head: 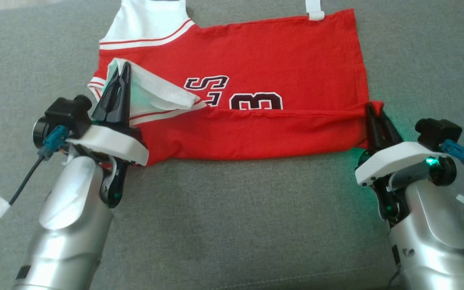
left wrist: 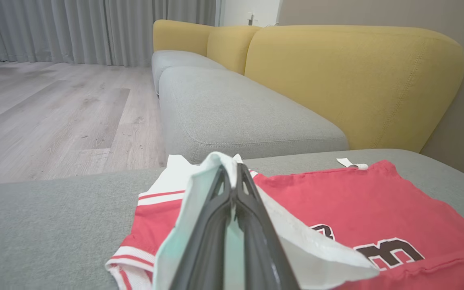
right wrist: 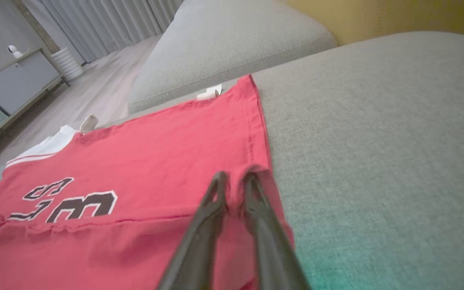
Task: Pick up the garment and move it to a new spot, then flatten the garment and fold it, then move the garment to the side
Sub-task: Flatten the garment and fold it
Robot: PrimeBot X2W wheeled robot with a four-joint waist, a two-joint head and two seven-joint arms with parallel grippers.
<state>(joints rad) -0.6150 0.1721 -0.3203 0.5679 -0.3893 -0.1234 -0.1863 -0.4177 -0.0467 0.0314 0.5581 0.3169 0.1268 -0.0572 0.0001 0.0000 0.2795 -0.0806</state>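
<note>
Stretching across the head view, a grey sofa cushion [head: 232, 225] is bearing everything else. In the left wrist view more grey seats are running away from it, with yellow backrests [left wrist: 353, 80] rising along one side, and a pale wooden floor [left wrist: 54, 112] is reaching to grey curtains [left wrist: 75, 28].

The garment [head: 280, 60], a red jersey with white, red-striped sleeves, is lying flat on the far half of the cushion. Its near long edge is lying doubled over onto the body, and the fold line is cutting across the lower part of the black, white-edged number 3 [head: 256, 100].

Two silver forearms are coming up from the bottom corners of the head view. The left gripper [head: 124, 66] is sitting at the garment's left end, its jaws pressed together and pinching the white cloth of the near sleeve, which is lifting off the red body and wrapping around both dark fingers [left wrist: 212, 225]. The right gripper [head: 371, 106] is resting at the right end of the fold. Its jaws are standing a narrow slit apart, and the red corner is bunching up at its fingertips [right wrist: 220, 181]; they are gripping that corner.

A small white tag [head: 315, 14] is poking out from the garment's far edge.
</note>
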